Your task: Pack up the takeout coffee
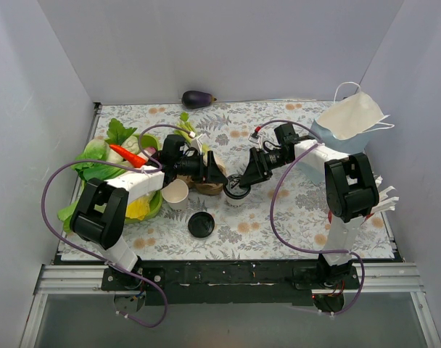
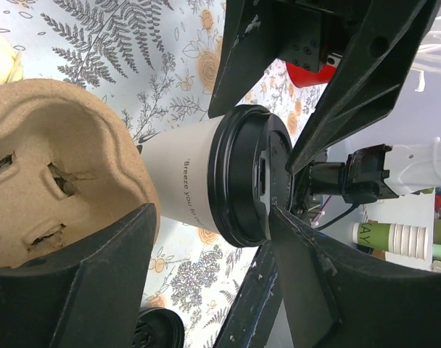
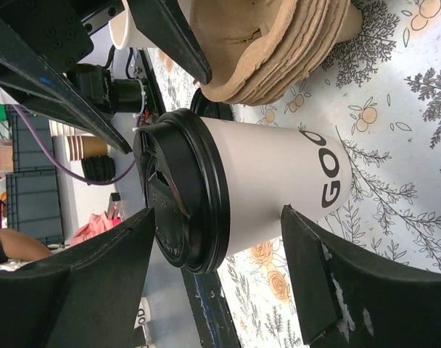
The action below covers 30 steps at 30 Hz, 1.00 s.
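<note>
The takeout coffee [image 1: 236, 193], a white paper cup with a black dome lid and dark print, stands upright on the flowered mat right beside a brown pulp cup carrier [image 1: 208, 186]. It fills the left wrist view [image 2: 206, 177] and the right wrist view [image 3: 264, 181]. My left gripper [image 1: 219, 174] is open; in its own view [image 2: 212, 217] its fingers straddle the carrier's edge and the lid end of the cup. My right gripper [image 1: 239, 185] is open; in its own view [image 3: 217, 217] one finger lies past the lid and one near the cup's base, with gaps showing. The carrier [image 2: 54, 167] holds no cup.
A lidless white paper cup [image 1: 175, 194] stands left of the carrier. A loose black lid [image 1: 201, 225] lies in front. A green bowl of vegetables [image 1: 154, 206] sits at the left, an eggplant [image 1: 198, 98] at the back, a face mask [image 1: 355, 116] at back right.
</note>
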### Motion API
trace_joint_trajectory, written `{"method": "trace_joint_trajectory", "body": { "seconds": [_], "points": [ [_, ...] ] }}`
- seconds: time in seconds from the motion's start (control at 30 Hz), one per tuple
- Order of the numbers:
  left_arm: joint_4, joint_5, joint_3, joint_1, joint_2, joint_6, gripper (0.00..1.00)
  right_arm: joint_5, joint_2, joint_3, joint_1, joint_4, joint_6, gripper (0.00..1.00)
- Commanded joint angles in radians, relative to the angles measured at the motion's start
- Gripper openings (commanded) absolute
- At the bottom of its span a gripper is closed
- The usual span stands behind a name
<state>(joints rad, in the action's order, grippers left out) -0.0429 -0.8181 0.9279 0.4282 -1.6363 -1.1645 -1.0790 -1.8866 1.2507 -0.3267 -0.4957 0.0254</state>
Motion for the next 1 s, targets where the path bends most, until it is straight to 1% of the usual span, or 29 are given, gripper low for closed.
{"method": "trace_joint_trajectory", "body": {
  "seconds": [0.0,0.17,0.37,0.5,0.77,0.97],
  "points": [
    [-0.037,-0.033,0.009,-0.005,0.021,-0.015,0.61,-0.052,0.027,-0.007,0.002,0.028,-0.001,0.77],
    [-0.058,-0.044,0.006,-0.006,0.003,-0.037,0.50,-0.059,0.017,-0.016,0.002,0.037,0.005,0.75],
    [-0.080,-0.026,-0.004,-0.008,-0.028,-0.093,0.44,-0.061,0.007,-0.025,0.002,0.042,0.005,0.74],
    [-0.097,-0.032,-0.011,-0.012,-0.048,-0.129,0.38,-0.061,0.003,-0.030,0.002,0.045,0.005,0.73],
    [-0.114,-0.013,-0.054,-0.014,-0.056,-0.165,0.33,-0.061,-0.008,-0.054,0.002,0.068,0.018,0.72],
    [-0.092,0.025,-0.077,-0.014,-0.060,-0.176,0.29,-0.056,-0.023,-0.063,0.002,0.083,0.027,0.72]
  ]
}}
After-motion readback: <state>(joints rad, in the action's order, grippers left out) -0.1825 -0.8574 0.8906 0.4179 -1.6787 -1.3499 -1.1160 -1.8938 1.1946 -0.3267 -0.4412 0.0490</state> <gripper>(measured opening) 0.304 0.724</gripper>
